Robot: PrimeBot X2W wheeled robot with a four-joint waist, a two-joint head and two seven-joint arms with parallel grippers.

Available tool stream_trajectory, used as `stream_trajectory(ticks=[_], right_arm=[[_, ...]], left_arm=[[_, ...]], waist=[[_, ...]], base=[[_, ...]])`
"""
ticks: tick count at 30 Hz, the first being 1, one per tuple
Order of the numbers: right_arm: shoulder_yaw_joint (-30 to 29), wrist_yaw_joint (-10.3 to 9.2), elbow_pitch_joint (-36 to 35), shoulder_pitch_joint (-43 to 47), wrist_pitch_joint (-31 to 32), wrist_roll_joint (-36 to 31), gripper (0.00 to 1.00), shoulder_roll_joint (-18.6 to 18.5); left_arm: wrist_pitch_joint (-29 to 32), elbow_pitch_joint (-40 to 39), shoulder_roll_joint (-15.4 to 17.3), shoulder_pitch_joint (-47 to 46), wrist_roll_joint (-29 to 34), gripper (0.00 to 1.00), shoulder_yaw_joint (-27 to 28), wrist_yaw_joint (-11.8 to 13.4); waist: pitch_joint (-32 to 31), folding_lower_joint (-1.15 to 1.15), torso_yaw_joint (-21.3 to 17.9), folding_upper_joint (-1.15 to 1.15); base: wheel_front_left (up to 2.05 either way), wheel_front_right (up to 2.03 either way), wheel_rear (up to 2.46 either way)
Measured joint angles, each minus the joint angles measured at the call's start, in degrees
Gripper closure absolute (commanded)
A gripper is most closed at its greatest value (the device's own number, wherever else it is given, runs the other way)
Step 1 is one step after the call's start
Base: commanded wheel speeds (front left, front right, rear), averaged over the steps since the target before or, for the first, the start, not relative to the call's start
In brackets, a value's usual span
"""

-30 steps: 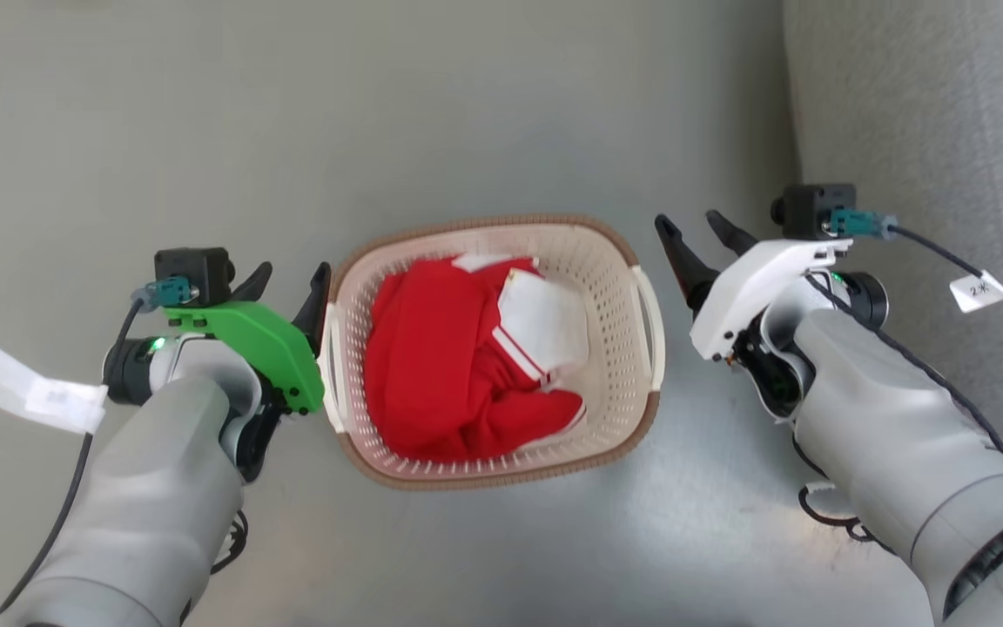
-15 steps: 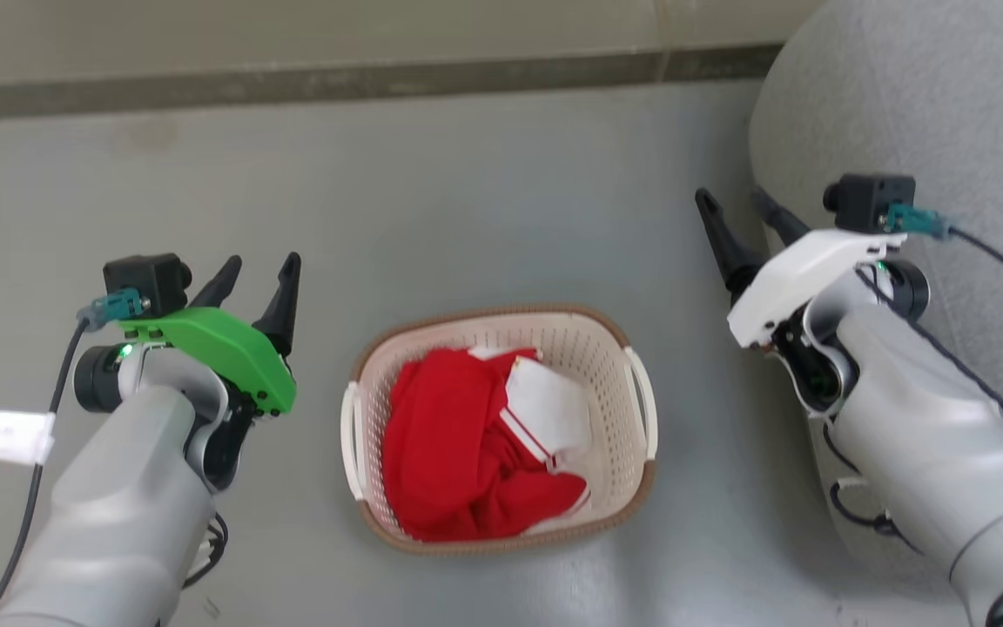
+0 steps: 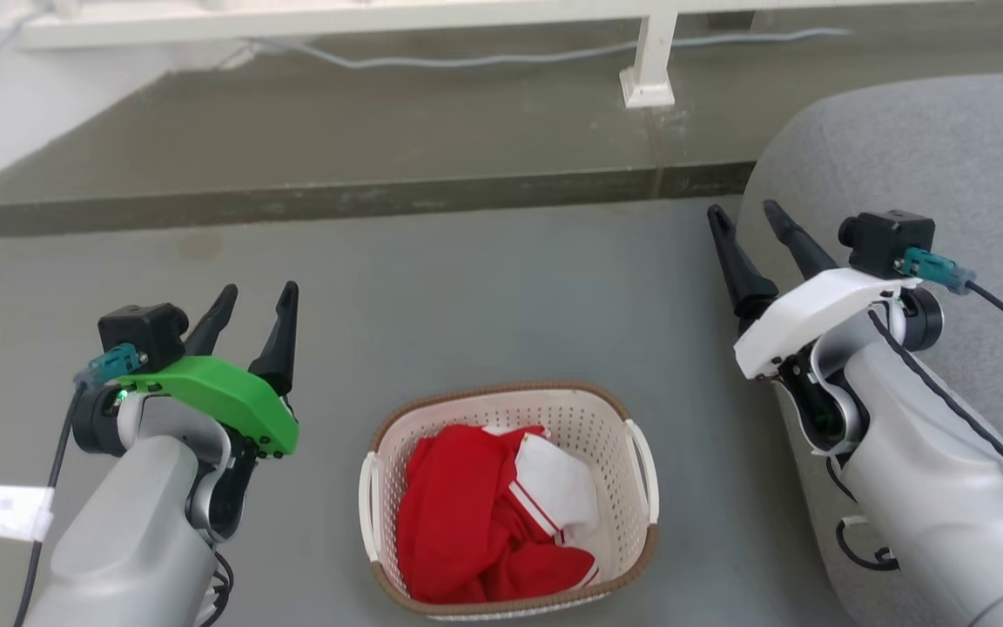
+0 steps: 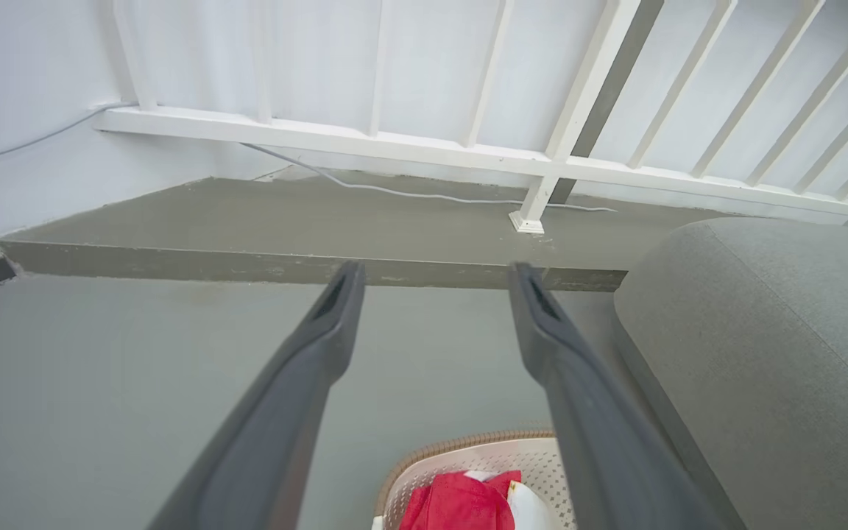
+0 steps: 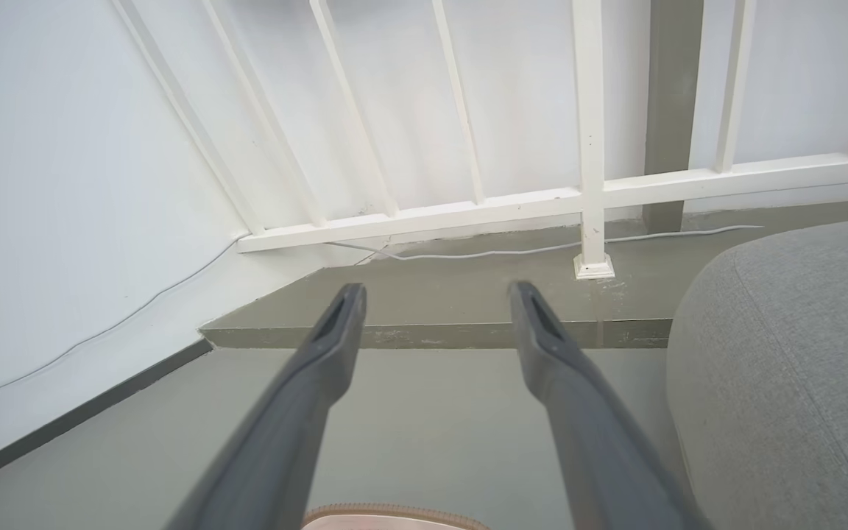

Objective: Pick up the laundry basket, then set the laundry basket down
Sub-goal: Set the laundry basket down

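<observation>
The laundry basket (image 3: 619,435) stands on the grey floor at the lower middle of the head view, cream with a brown rim and white side handles, holding red and white clothes. My left gripper (image 3: 259,298) hovers open up and to the left of it, well apart. My right gripper (image 3: 743,217) is open up and to the right, also apart. The left wrist view catches the basket (image 4: 468,449) at its bottom edge between the open fingers of my left gripper (image 4: 439,274). A sliver of the basket's brown rim (image 5: 394,511) shows below my open right gripper (image 5: 435,293).
A grey upholstered seat (image 3: 919,148) bulges in on the right, close behind my right gripper. A raised concrete step (image 3: 362,196) runs across the back, with a white railing post (image 3: 648,61) and a grey cable (image 3: 484,59) on it.
Both grippers have drawn away from the basket's handles and upward. The camera has tilted up, so the basket sits lower in view and the step and railing have appeared.
</observation>
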Motion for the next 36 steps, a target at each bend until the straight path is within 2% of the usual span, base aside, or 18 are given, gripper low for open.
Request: stream_trajectory(ticks=[8, 14, 20, 36], right_arm=[[-4.3, -2.46, -7.51, 5.49, -0.07, -5.22, 0.0, -0.33], [-7.06, -3.93, -11.99, 9.3, -0.08, -7.71, 0.0, -0.49], [-8.55, -4.33, -14.85, 12.07, -0.08, -9.89, 0.0, -0.37], [-10.89, -4.42, -18.29, 17.34, -0.14, -12.88, 0.0, 0.01]], left_arm=[[-0.16, -9.8, -0.1, 5.87, 4.38, 0.0, 6.81, 2.45], [-0.16, -15.96, -0.86, 10.59, 7.53, 0.0, 10.42, 3.04], [-0.16, -19.33, -2.11, 15.35, 10.01, 0.0, 11.79, 3.47], [-0.16, -24.27, -3.42, 21.18, 15.13, 0.0, 14.5, 3.46]], waist=[[-1.8, 0.0, -0.43, 0.0], [-2.27, 0.0, -0.58, 0.0], [-2.4, 0.0, -0.59, 0.0], [-2.48, 0.0, -0.43, 0.0]], base=[[0.0, 0.0, 0.0], [0.0, 0.0, 0.0], [0.0, 0.0, 0.0], [0.0, 0.0, 0.0]])
